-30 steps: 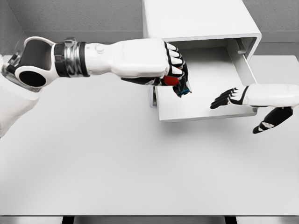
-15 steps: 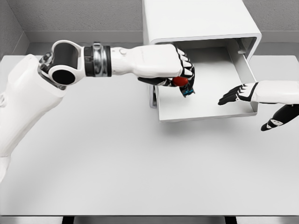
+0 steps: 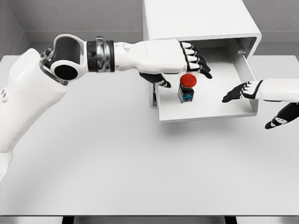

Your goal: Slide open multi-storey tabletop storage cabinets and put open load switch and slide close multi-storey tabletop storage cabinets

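The surface [image 3: 117,168] is a plain pale grey slab that fills most of the head view, its near edge running straight along the bottom and its far edge meeting a grey wall [image 3: 79,16] at the back. A second grey wall panel shows at the far left corner, and beneath the near edge two dark supports [image 3: 68,220] show, one toward each near corner

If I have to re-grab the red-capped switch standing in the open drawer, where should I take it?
Probably by the dark body under the cap of the red-capped load switch, coming from above: it stands upright, and the white drawer's walls limit side approaches.
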